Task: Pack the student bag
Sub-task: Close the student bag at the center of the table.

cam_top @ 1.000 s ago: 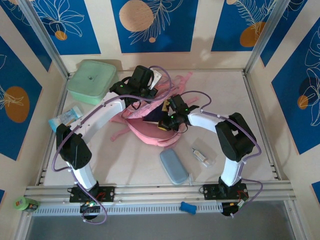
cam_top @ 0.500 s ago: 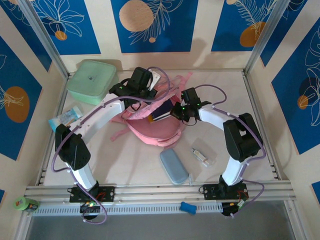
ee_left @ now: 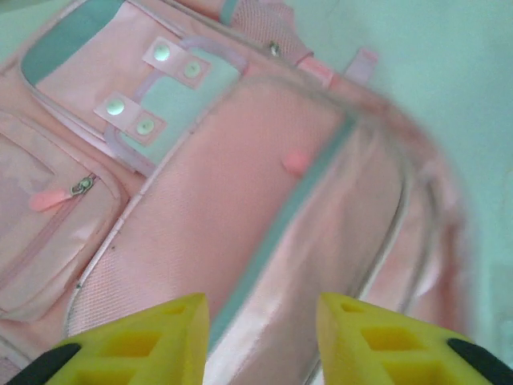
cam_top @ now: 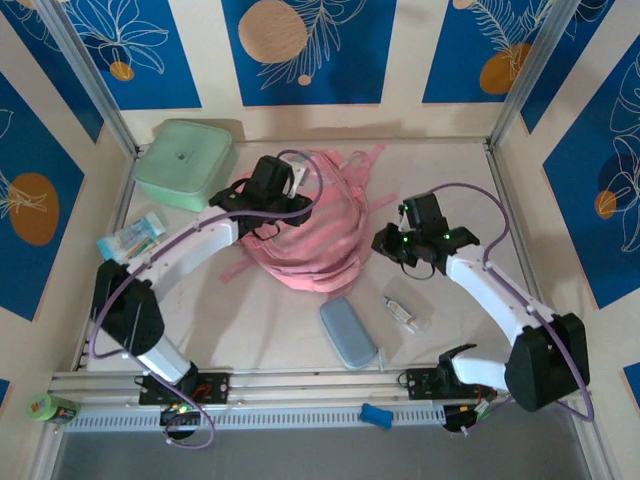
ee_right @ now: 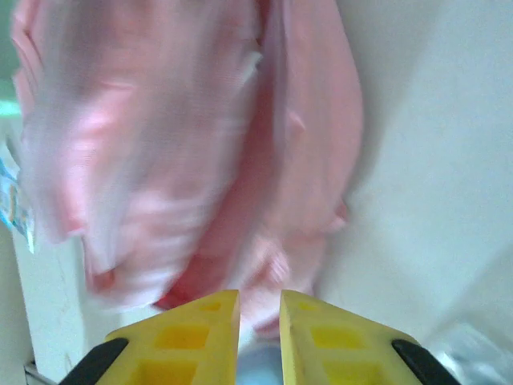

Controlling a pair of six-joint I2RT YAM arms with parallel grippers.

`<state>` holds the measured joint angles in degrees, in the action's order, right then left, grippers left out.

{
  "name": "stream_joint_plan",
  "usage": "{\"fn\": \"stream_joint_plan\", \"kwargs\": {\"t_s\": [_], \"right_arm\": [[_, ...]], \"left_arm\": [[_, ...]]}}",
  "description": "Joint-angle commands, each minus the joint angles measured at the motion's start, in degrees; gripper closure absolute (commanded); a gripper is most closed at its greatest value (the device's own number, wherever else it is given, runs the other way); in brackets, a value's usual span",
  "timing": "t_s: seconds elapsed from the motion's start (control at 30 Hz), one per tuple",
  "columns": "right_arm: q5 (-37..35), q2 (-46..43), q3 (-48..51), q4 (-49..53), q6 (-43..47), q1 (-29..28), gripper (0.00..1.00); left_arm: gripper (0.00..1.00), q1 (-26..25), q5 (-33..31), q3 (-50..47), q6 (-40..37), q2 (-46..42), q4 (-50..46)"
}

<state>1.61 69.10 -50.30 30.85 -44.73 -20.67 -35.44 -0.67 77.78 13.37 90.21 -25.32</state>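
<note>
The student bag (cam_top: 315, 235), a soft pink backpack, lies in the middle of the table with its flap down. My left gripper (cam_top: 283, 205) hovers over the bag's upper left part. In the left wrist view its yellow fingers (ee_left: 144, 345) stand apart above the pink fabric and a teal strip of the student bag (ee_left: 240, 200), and nothing is between them. My right gripper (cam_top: 385, 245) is off the bag, just right of its edge. In the right wrist view the right gripper (ee_right: 259, 329) shows a narrow gap with nothing in it, and the blurred student bag (ee_right: 184, 160) lies beyond.
A mint-green lidded box (cam_top: 185, 162) stands at the back left. A grey-blue oval case (cam_top: 347, 333) and a small clear packet (cam_top: 405, 312) lie in front of the bag. A blue-and-white packet (cam_top: 132, 236) lies at the left edge.
Both grippers have let go of the bag's opening and parted their fingers. The right arm has swung back to the right. The bag has fallen shut over the dark book.
</note>
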Motion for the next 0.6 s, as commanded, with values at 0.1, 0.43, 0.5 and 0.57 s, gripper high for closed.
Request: {"fn": "stream_joint_plan", "kwargs": {"t_s": [0.1,0.43,0.5,0.57], "right_arm": [[5.60,-2.70,4.88,7.26,0.90,-4.48,0.77],[3.93,4.86,4.37,-0.83,-5.64,-16.90,0.75],[3.43,6.64,3.32,-1.61,-5.85,-18.26,0.75],[2.45,8.07,1.96,-1.00,-6.07,-19.16,0.75]], "left_arm": [[0.52,3.37,1.20,-13.25,11.42,-13.88,6.01],[0.39,19.02,7.11,-33.43,25.08,-21.92,14.15],[0.38,21.66,8.49,-34.51,26.89,-19.89,15.89],[0.37,23.61,9.56,-35.84,28.68,-17.75,19.64]]}}
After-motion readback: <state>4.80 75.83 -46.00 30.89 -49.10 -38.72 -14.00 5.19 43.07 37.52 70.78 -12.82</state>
